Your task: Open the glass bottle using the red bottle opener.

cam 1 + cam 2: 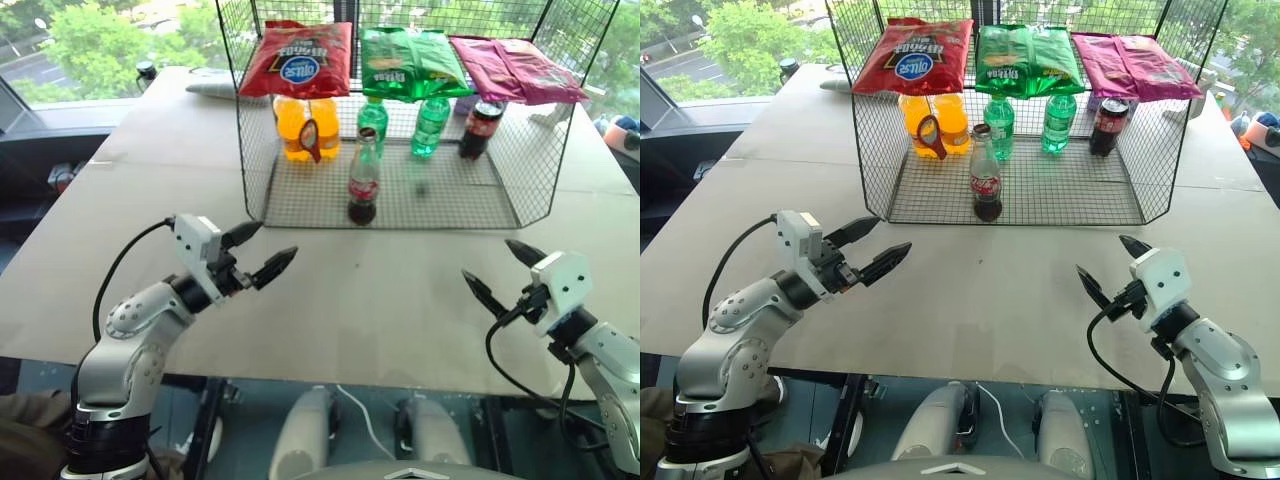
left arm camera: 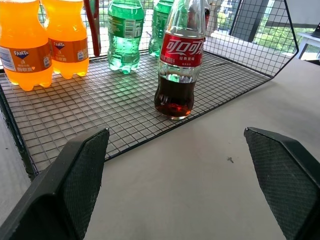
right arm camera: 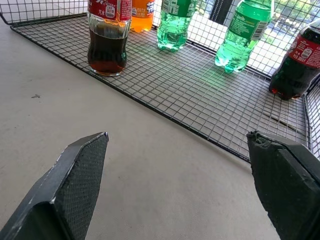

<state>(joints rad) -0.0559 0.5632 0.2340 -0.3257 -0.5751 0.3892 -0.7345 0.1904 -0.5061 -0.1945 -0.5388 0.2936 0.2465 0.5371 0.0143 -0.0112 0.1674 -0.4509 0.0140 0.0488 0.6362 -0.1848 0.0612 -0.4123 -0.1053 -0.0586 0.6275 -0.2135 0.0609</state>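
The glass bottle, slim with dark liquid, a red label and a red cap, stands upright near the front edge of a wire rack's floor. The red bottle opener sits upright in front of the orange bottles, to the left of and behind the glass bottle; what holds it up I cannot tell. My left gripper hovers open over the table, in front of the rack and left of the bottle. My right gripper is open too, nearer the table's front on the right. Both are empty.
Inside the rack stand two orange soda bottles, two green plastic bottles and a dark plastic cola bottle. Chip bags lie on the rack's top. The beige table spreads between the grippers and the rack.
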